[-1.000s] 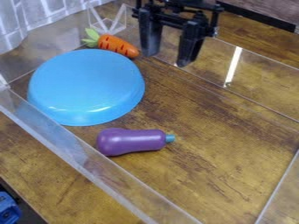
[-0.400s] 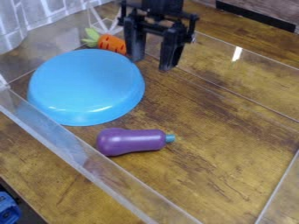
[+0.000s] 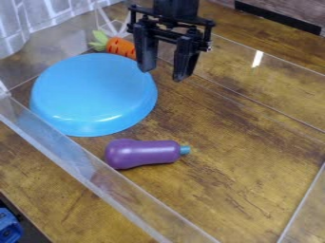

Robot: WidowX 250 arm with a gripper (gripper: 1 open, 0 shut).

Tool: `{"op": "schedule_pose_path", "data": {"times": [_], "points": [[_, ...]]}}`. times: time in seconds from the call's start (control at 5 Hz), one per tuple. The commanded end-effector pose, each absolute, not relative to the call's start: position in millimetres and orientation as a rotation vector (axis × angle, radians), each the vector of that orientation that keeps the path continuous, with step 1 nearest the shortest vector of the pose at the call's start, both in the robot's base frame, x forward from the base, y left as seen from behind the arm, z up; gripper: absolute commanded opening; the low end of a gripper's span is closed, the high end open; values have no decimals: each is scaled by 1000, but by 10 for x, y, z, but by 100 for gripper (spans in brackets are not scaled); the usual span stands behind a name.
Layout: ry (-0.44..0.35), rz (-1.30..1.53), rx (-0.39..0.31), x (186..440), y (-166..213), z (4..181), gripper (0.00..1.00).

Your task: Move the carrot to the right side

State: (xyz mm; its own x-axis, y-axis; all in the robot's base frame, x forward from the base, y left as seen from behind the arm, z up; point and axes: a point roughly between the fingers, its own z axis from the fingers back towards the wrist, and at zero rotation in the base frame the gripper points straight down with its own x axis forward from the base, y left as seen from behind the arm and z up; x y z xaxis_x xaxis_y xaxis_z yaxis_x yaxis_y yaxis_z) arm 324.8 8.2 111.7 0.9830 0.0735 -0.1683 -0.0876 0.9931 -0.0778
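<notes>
The claw (image 3: pixel 165 69) hangs spread and holding nothing, with the carrot (image 3: pixel 118 46) at its ten o'clock, just beyond the plate (image 3: pixel 95 94). Descending too far toward seven could make a fingertip clip the plate's rim and shove it.

Carrot (image 3: pixel 117 44) partly hidden behind tool (image 3: pixel 166 65).

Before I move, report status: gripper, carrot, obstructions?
Gripper open, raised near carrot, nothing between fingers. Carrot ungrasped behind plate, partly hidden by gripper. Eggplant lies in front, away from carrot.
</notes>
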Motion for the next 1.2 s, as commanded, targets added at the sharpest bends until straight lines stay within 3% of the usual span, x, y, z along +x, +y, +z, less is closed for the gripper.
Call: {"op": "schedule_pose_path", "data": {"times": [0.0, 0.2, 0.4, 0.6, 0.8, 1.0], "points": [[102, 124, -91, 3305, 217, 1300, 100], [108, 126, -95, 3237, 237, 1164, 0], [113, 128, -98, 3171, 255, 1029, 0], [106, 78, -119, 3207, 304, 1191, 100], [113, 26, -129, 3291, 358, 1260, 100], [118, 53, -130, 3310, 305, 1302, 0]]}}
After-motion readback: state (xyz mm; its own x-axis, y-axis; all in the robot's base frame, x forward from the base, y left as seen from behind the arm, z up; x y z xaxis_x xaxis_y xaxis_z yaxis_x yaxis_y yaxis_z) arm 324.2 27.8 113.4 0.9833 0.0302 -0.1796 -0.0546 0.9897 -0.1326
